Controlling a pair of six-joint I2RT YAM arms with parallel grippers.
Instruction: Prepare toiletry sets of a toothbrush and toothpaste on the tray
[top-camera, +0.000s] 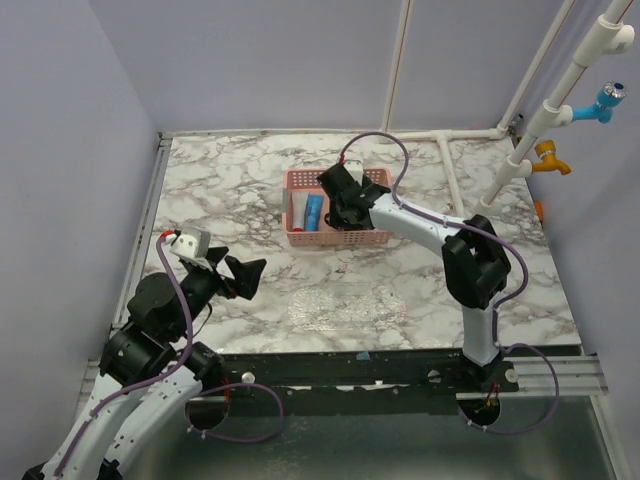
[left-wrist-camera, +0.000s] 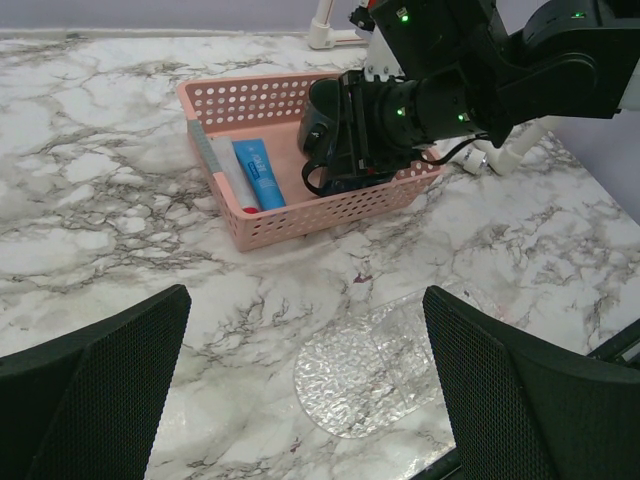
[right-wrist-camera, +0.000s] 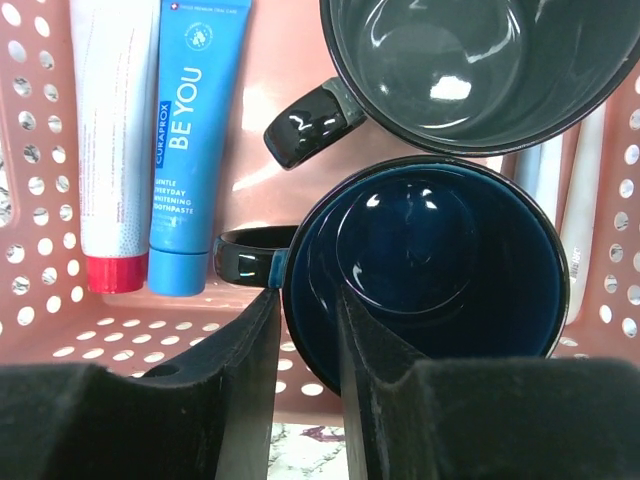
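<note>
The right gripper's (right-wrist-camera: 305, 300) 2 fingers straddle the navy mug's (right-wrist-camera: 430, 270) rim in the basket (right-wrist-camera: 40, 330); whether they pinch it cannot be told. The left gripper (left-wrist-camera: 305, 330) gapes wide, empty.

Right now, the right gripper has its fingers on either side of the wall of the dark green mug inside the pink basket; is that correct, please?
Not quite: the right gripper has its fingers on either side of the wall of the navy mug inside the pink basket; the dark green mug stands beyond it. The right wrist view shows this.
</note>
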